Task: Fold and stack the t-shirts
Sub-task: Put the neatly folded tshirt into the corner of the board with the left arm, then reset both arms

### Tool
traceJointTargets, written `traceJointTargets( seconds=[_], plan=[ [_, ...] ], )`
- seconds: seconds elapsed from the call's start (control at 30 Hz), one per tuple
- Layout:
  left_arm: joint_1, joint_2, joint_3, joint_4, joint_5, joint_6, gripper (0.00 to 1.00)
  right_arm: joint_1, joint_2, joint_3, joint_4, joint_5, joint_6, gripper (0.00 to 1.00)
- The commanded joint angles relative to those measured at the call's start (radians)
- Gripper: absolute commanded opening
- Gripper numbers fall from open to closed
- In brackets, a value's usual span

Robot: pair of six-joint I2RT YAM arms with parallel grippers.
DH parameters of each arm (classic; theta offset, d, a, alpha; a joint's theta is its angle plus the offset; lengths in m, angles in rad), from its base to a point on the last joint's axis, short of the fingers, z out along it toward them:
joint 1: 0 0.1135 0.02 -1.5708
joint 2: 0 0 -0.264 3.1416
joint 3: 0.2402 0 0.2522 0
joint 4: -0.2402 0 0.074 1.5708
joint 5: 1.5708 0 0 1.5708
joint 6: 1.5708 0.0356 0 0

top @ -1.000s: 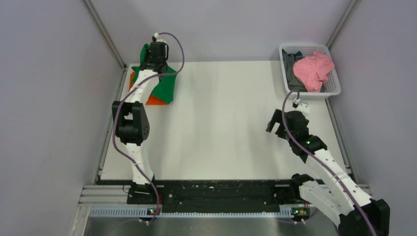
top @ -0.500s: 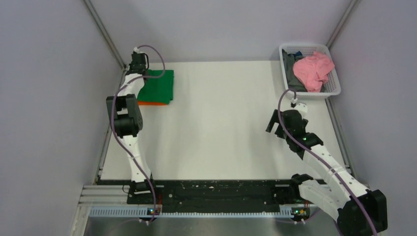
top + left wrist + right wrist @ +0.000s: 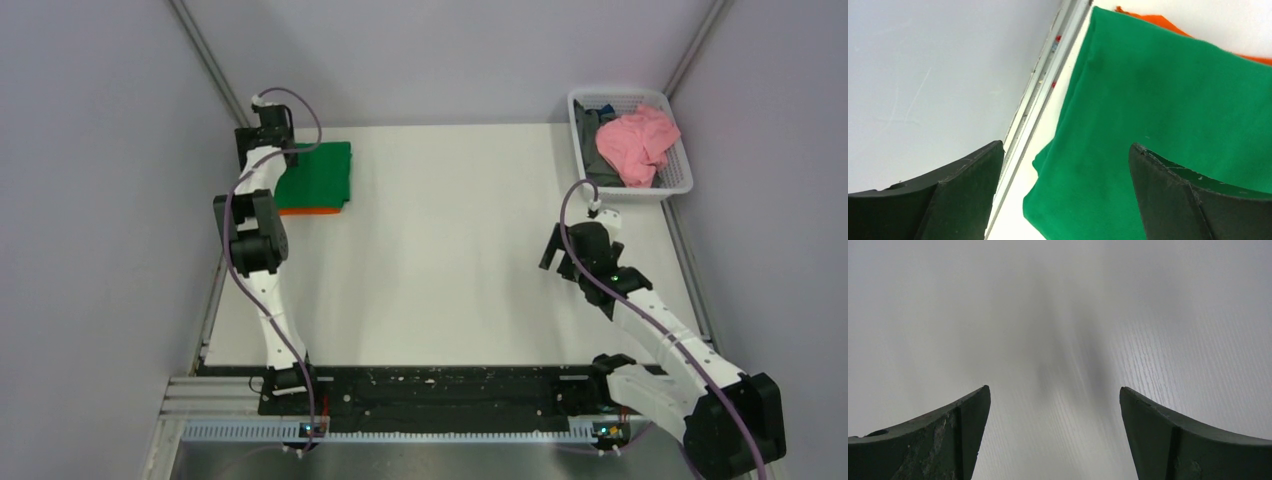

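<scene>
Left gripper [image 3: 1065, 146], spread and empty, is held at the far-left corner of the table [image 3: 450, 260], over the left edge of the green t-shirt [image 3: 318, 172]; the right gripper [image 3: 558, 258], likewise spread, is positioned well apart.

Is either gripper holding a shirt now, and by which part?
Nothing is held: left gripper open above the green t-shirt edge, right gripper open over the table.

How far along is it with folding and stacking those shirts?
Done: the green t-shirt lies folded on the orange t-shirt, far left. In hand: nothing; the left gripper is open over that stack's edge, the right gripper open over the table. Left, probably: the pink garment and a dark garment crumpled in the basket.
</scene>
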Motion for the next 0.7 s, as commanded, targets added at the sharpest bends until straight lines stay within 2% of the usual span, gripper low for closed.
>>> traceJointTargets(
  seconds=[0.0, 0.13, 0.23, 0.37, 0.53, 0.6, 0.67],
  plan=[
    [0.008, -0.069, 0.038, -0.010, -0.089, -0.142, 0.99, -0.009, -0.021, 0.019, 0.006, 0.008, -0.010, 0.99],
    [0.003, -0.152, 0.006, -0.051, -0.031, -0.282, 0.99, -0.008, -0.072, 0.010, -0.002, 0.017, -0.010, 0.99],
    [-0.015, -0.253, -0.072, -0.058, 0.086, -0.403, 0.99, -0.008, -0.107, 0.017, -0.014, 0.011, -0.008, 0.99],
    [-0.071, -0.475, -0.316, 0.061, 0.306, -0.457, 0.99, -0.008, -0.153, 0.025, -0.027, -0.003, -0.019, 0.99],
    [-0.225, -0.772, -0.617, 0.134, 0.336, -0.417, 0.99, -0.007, -0.180, 0.020, -0.017, -0.049, -0.039, 0.99],
    [-0.279, -0.874, -0.741, 0.184, 0.397, -0.396, 0.99, -0.007, -0.186, -0.003, 0.006, -0.085, -0.045, 0.99],
    [-0.327, -0.957, -0.834, 0.177, 0.386, -0.422, 0.99, -0.008, -0.194, -0.019, 0.016, -0.094, -0.042, 0.99]
  ],
)
